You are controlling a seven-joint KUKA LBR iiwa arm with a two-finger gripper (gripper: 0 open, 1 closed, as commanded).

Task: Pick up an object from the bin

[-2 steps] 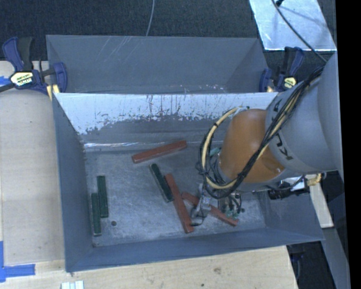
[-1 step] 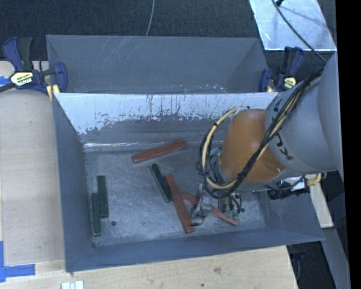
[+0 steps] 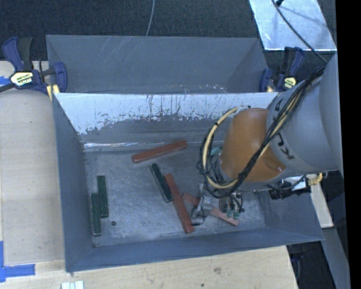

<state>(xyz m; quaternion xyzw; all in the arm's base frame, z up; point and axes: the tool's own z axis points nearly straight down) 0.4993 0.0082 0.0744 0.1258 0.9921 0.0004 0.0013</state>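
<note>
Reddish-brown stick [image 3: 177,202] lies slanted just left of the gripper [image 3: 201,212], perhaps touching it. Whether the gripper is wide or closed cannot be told. An off-centre grip could swing the stick against the neighbouring dark green stick [image 3: 161,182].

beyond my bin [image 3: 164,57] the floor [image 3: 101,15] is dark and looks like carpet, and a thin cable [image 3: 153,9] runs down across it. at the upper right a silvery sheet [image 3: 288,17] lies on that floor and catches the light brightly. a pale worktop [image 3: 28,179] lies along the bin's left side and carries on along its near edge, plain and matt, evenly lit.
</note>
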